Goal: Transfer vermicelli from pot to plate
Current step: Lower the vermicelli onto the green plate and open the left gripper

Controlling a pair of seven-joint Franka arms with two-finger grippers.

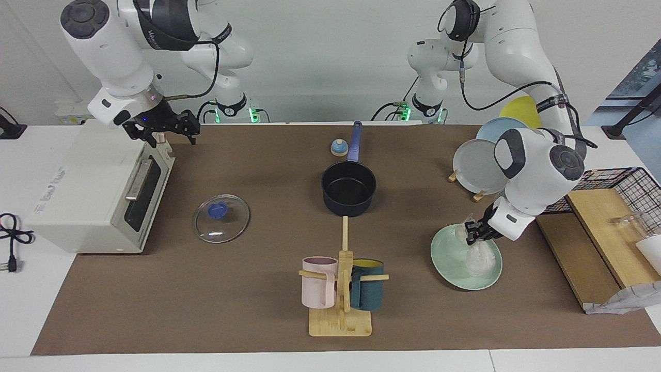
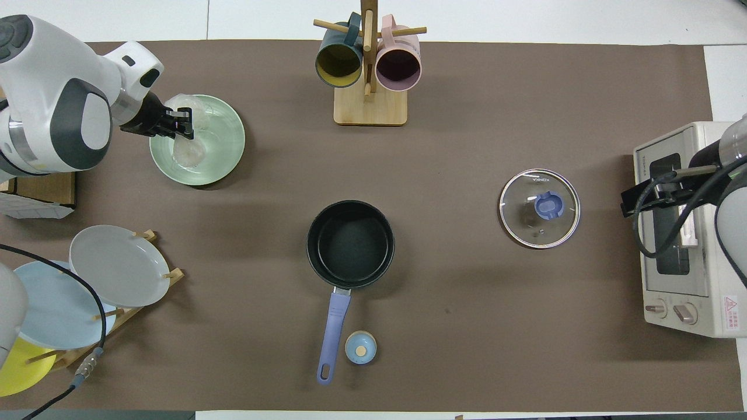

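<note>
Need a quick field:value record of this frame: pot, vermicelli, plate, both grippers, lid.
pot: empty, mid-table
vermicelli: on the plate, top strands at the gripper's tips
plate: toward the left arm's end of the table, farther from the robots than the pot
left gripper: down over the plate at the vermicelli
right gripper: waits above the toaster oven, open
lid: flat on the table between pot and oven
</note>
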